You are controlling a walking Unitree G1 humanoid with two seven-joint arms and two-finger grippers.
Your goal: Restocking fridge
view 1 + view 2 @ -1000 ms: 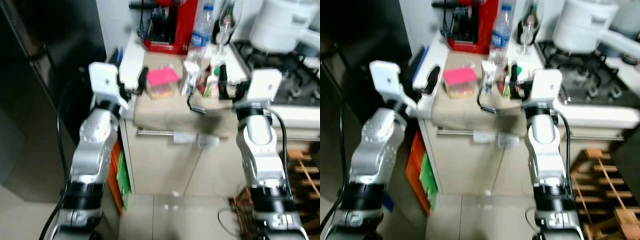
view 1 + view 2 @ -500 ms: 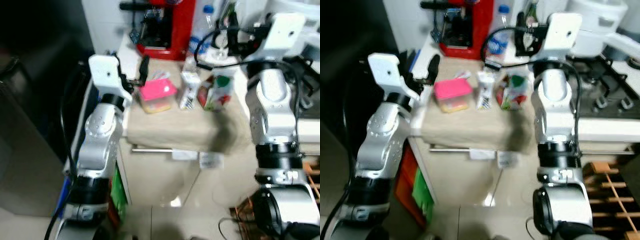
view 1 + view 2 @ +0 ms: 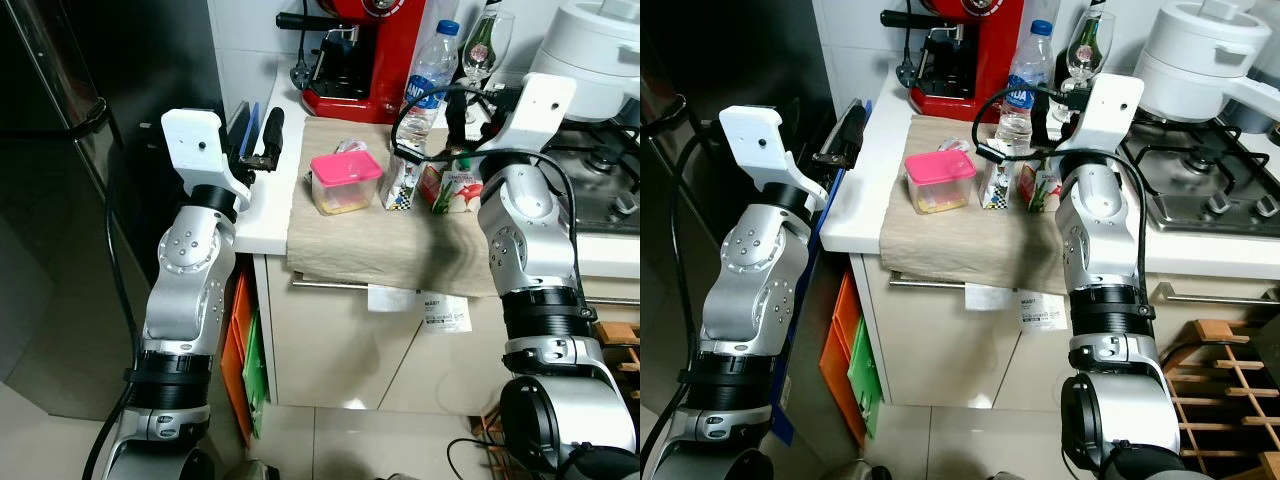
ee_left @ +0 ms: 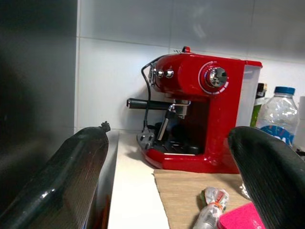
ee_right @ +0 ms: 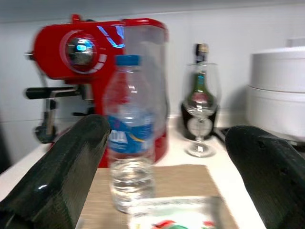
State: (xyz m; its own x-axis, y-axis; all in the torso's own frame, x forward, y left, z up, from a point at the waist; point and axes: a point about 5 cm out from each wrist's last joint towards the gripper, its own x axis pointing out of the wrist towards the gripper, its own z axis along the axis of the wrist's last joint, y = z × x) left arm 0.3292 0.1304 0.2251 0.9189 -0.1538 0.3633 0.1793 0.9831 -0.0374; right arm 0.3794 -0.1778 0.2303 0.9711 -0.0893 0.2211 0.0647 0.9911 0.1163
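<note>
Right wrist view revealed a dark bottle [image 5: 200, 50] behind the wine glass [image 5: 200, 95]. Both arms were raised; left gripper [image 4: 171, 181] and right gripper [image 5: 164, 171] spread wide, empty. Water bottle [image 5: 129, 133] stood far on the counter [image 3: 262, 215].

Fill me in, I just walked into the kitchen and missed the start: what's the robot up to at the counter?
It stands at the counter with both arms raised and nothing picked up. The right claw, open, faces the water bottle above a juice carton. The left claw, open, hovers at the counter's left edge. The pink-lidded container and small carton sit untouched on the cloth.
</note>
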